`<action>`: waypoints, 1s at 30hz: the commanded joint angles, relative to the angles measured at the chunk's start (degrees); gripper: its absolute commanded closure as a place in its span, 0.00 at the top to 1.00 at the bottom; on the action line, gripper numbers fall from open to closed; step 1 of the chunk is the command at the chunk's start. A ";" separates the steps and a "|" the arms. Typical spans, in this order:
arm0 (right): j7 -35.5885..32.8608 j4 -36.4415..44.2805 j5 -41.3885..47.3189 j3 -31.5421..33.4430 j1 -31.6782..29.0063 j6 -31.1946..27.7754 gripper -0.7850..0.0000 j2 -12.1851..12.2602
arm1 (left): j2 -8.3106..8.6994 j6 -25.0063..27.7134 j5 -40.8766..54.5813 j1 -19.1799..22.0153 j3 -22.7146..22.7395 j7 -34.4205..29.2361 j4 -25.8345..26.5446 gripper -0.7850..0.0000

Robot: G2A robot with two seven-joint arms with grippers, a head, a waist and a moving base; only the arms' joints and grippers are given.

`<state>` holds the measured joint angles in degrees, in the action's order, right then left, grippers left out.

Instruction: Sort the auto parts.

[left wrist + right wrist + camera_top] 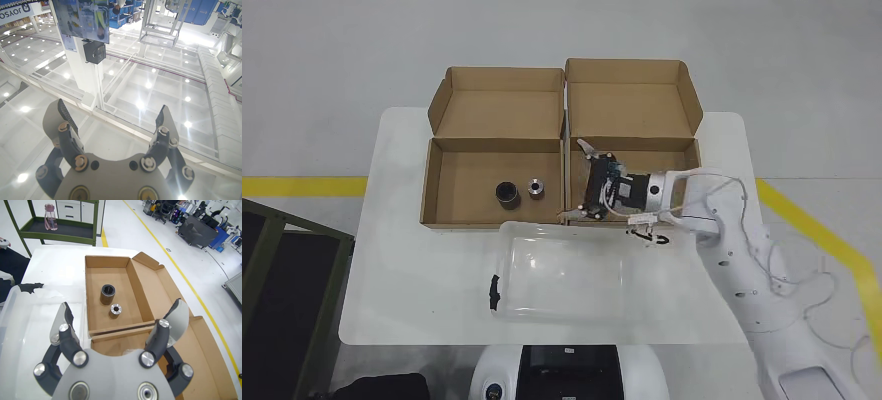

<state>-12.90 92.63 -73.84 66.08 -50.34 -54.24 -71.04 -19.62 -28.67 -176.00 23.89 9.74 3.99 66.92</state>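
Two open cardboard boxes stand side by side at the table's back. The left box (442,190) (132,275) holds a dark cylindrical bearing (506,193) (107,294) and a smaller silver bushing (535,187) (115,311), both upright. My right gripper (581,180) (121,309) hovers open over the near-left part of the right box (682,155) (189,351), nothing between its fingers. A pale part (130,351) peeks out under the gripper body inside that box. My left gripper (111,113) is open, pointing up at the ceiling.
A clear plastic bin (562,270) (22,317) with a black latch (494,293) sits at the table's near side, in front of the boxes. Both box lids (504,100) stand open toward the back. A green shelf (56,230) stands beyond the table.
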 commanded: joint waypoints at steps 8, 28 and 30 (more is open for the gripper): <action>6.71 2.83 -2.14 14.41 -8.94 -1.24 1.00 2.96 | 0.00 0.00 0.00 0.00 0.00 0.00 0.00 1.00; 19.88 5.51 -3.33 33.05 -27.96 -0.27 1.00 6.24 | 0.00 0.00 0.00 0.00 0.00 0.00 0.00 1.00; 20.53 5.96 -3.55 34.30 -29.36 -0.07 1.00 6.46 | 0.00 0.00 0.00 0.00 0.00 0.00 0.00 1.00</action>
<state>7.31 98.31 -77.29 99.73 -78.98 -54.41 -64.69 -19.62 -28.67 -176.00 23.89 9.74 3.99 66.92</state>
